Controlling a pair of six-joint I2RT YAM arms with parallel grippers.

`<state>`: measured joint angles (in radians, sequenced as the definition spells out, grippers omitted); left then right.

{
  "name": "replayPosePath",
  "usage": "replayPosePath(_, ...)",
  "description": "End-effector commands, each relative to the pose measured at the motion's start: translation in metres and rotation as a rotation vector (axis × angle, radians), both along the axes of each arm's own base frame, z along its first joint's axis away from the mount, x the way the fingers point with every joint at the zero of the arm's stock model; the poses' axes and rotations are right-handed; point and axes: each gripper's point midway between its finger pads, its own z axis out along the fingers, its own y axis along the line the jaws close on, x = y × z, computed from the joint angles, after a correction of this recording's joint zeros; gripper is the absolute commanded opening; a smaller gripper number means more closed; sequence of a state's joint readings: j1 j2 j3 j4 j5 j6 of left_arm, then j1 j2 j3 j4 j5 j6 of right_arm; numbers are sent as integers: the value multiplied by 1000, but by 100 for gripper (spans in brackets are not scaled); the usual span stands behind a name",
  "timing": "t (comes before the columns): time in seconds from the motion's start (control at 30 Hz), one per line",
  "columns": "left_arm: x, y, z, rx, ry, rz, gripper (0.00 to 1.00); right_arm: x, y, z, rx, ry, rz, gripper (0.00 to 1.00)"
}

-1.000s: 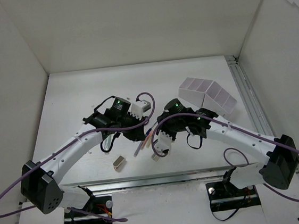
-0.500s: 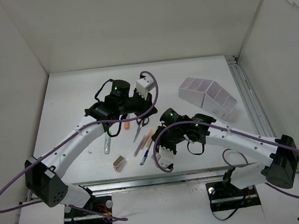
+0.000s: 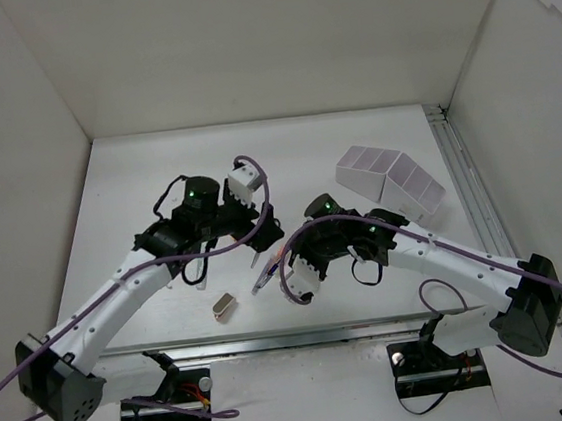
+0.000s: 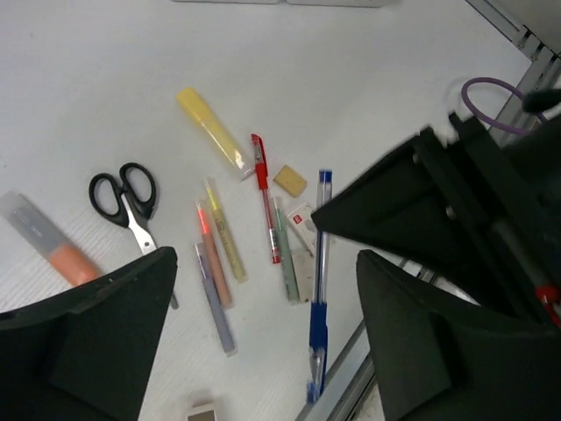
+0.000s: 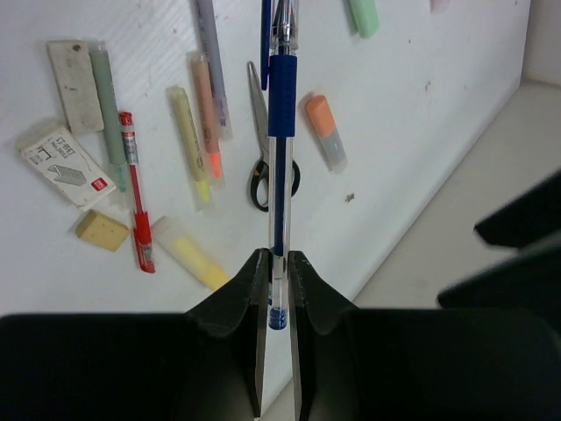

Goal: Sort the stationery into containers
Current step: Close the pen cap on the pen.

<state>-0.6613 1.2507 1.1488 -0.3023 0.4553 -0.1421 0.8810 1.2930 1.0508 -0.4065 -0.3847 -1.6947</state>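
My right gripper (image 5: pixel 279 272) is shut on the tail end of a blue pen (image 5: pixel 280 132), holding it above the table. In the left wrist view the same blue pen (image 4: pixel 319 289) hangs free between the wide-open fingers of my left gripper (image 4: pixel 263 351), nearer the right one. Below lie black-handled scissors (image 4: pixel 125 197), a yellow marker (image 4: pixel 210 129), an orange marker (image 4: pixel 54 246), a red pen (image 4: pixel 264 200), a pale-green marker (image 4: pixel 286 254), thin highlighters (image 4: pixel 219 241) and a beige eraser (image 4: pixel 289 181). The white divided tray (image 3: pixel 394 184) stands at the back right.
A small metallic block (image 3: pixel 224 305) lies near the front edge, left of the pile. A small white staple box (image 5: pixel 66 167) and a long beige eraser (image 5: pixel 74 74) lie among the pens. White walls enclose the table, and a metal rail (image 3: pixel 465 191) runs along the right side.
My left gripper has opened and risen. My right gripper stays shut on the blue pen and has shifted slightly.
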Motion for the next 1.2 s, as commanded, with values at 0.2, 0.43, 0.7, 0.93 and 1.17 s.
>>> replayPosePath(0.2,-32,41,1,-57,16,114,99,36,-3,26,136,18,-194,0)
replayPosePath(0.43,-36,36,-44,44,159,80,95,40,-6,32,151,11,-205,0)
replayPosePath(0.7,-38,30,-54,66,195,35,70,42,-10,38,156,-12,-214,0)
replayPosePath(0.93,-45,25,-62,50,228,-3,46,47,-9,41,163,-2,-253,0)
replayPosePath(1.17,-43,21,-65,55,234,-17,36,49,-5,50,199,15,-272,0)
